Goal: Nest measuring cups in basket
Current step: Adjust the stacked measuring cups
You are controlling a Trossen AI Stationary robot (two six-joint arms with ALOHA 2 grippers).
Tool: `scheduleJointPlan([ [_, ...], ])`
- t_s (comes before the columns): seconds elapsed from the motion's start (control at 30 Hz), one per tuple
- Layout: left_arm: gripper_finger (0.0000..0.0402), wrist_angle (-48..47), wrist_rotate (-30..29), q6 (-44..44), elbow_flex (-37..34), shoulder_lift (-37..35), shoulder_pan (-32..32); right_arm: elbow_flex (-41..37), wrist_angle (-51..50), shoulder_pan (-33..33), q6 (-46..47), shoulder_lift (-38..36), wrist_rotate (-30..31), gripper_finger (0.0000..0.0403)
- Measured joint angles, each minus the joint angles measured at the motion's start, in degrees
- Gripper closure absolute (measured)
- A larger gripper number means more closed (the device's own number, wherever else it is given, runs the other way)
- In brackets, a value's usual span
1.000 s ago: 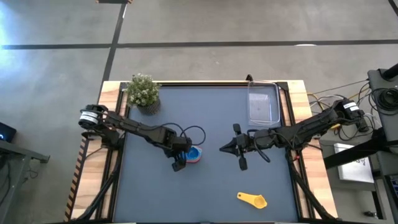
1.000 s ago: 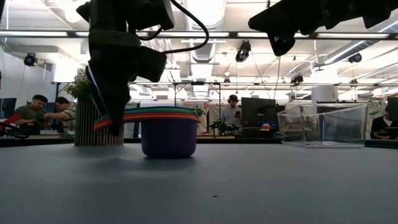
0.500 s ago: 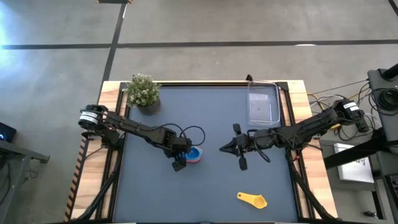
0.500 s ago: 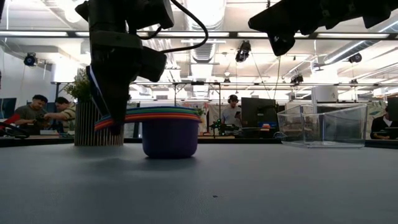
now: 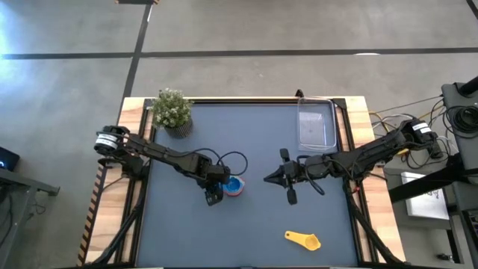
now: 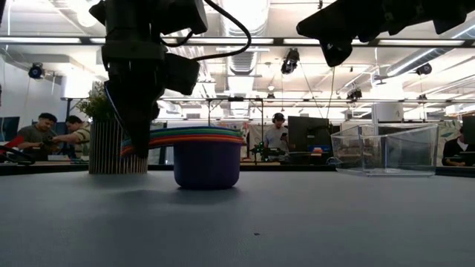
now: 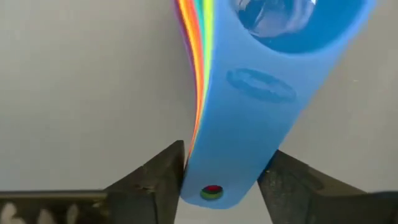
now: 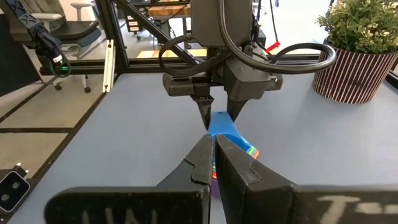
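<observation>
The left gripper (image 7: 224, 171) is closing its jaws on the stacked flat handles of the nested measuring cups (image 5: 234, 186), one dark finger on each side of the light blue top handle, with red, orange, yellow and green edges showing beneath it. The stack sits near the middle of the bench (image 5: 246, 232), somewhat toward its left edge; in the low view its purple bottom cup (image 6: 207, 164) rests on the surface, the coloured rims fanning out above it.

The right gripper (image 5: 267, 178) hangs above the bench just right of centre, pointing at the stack but apart from it, its jaws pressed together with nothing between them.

A lone yellow measuring cup (image 5: 303, 240) lies close to the front edge, right of the middle, well apart from both grippers. The clear basket (image 5: 317, 124) stands at the far right corner. A potted plant (image 5: 173, 111) stands at the far left corner
</observation>
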Motion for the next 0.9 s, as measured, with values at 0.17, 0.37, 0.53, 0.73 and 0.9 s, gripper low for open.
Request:
scheduleJointPlan([
  [0.17,0.0255,0.0,-0.8,2.9,0.0,0.0,0.7,0.0,0.0,0.0,0.0,0.0,0.0,0.0394],
  [0.37,0.0267,0.2,-0.8,6.3,0.0,0.0,2.1,0.0,0.0,0.0,-0.1,0.0,0.0,0.0394],
  [0.53,0.0267,0.7,-0.8,11.2,0.0,0.0,3.6,-0.1,0.0,0.0,-0.1,0.0,0.0,0.0394],
  [0.73,0.0267,0.8,-0.7,18.6,0.0,0.0,5.3,-0.1,0.0,0.0,-0.1,0.0,0.0,0.0394],
  [0.9,0.0267,0.9,-0.7,24.2,0.0,0.0,6.6,-0.1,0.0,0.0,-0.2,0.0,0.0,0.0394],
])
